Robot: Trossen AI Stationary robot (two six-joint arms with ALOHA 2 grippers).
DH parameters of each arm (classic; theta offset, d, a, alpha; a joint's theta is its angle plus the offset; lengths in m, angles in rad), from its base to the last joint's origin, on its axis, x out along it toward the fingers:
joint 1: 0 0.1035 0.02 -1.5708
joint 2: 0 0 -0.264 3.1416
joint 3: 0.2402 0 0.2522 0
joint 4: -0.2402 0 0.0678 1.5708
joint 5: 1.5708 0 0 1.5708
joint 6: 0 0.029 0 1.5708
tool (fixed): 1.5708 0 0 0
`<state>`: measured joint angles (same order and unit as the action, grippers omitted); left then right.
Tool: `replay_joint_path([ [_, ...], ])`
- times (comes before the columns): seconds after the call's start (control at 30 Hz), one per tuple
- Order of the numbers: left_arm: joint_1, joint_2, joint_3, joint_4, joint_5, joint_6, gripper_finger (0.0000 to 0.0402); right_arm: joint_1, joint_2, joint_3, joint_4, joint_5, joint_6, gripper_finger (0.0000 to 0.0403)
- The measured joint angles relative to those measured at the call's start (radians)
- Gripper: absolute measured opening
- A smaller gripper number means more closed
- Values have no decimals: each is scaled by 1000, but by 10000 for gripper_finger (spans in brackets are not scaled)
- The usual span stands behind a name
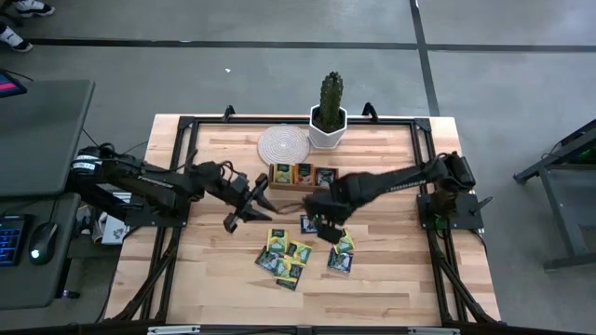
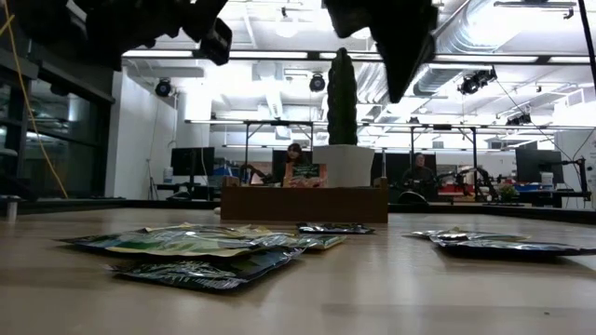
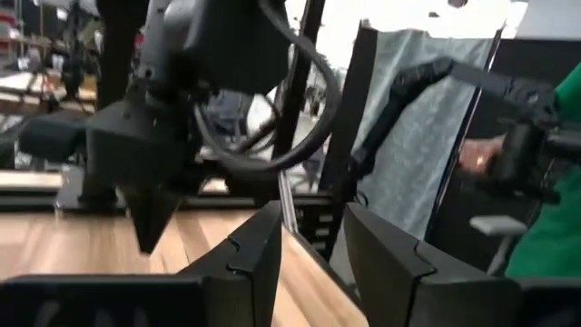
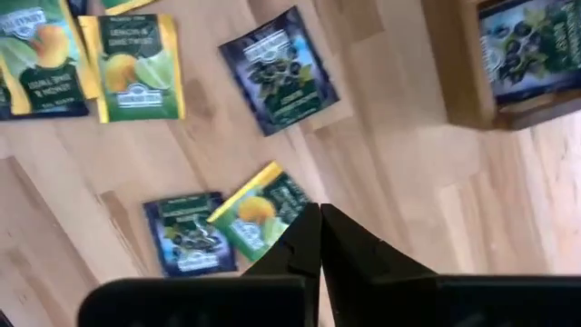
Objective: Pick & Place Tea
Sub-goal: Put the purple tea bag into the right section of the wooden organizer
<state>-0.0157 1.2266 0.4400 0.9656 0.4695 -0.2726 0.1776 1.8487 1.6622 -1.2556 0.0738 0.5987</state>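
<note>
Several flat tea packets lie on the wooden table: a cluster (image 1: 284, 257), a pair (image 1: 341, 257) and a dark blue one (image 1: 307, 223). The right wrist view shows a dark blue packet (image 4: 277, 73), a yellow-green one (image 4: 136, 68), and two overlapping ones (image 4: 227, 222) just past the fingers. More packets stand in the brown tray (image 1: 300, 175). My right gripper (image 1: 326, 221) (image 4: 320, 238) is shut and empty, pointing down above the packets and raised clear of the table (image 2: 396, 65). My left gripper (image 1: 247, 207) (image 3: 313, 263) is open, level, left of the packets and also off the table.
A potted cactus in a white pot (image 1: 329, 116) and a round woven coaster (image 1: 282, 144) sit at the far edge behind the tray. A black frame (image 1: 186, 126) borders the table. A person's hand (image 3: 477, 154) and green sleeve (image 3: 545, 236) show beyond the table.
</note>
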Motion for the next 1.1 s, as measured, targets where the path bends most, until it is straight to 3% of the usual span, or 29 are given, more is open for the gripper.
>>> replay_joint_path([
  [0.17,-67,0,0,-82,-74,40,121,97,-43,-110,72,-3,167,2],
  [0.33,-116,0,0,-131,-172,63,121,209,-175,-339,312,13,440,1],
  [0.57,-143,50,0,-167,-264,56,121,371,-304,-593,619,175,811,1],
  [0.8,-142,159,45,-151,-265,6,121,462,-272,-676,759,250,837,0],
  [1.1,-159,368,235,-172,-254,-114,121,497,-204,-697,795,315,774,0],
])
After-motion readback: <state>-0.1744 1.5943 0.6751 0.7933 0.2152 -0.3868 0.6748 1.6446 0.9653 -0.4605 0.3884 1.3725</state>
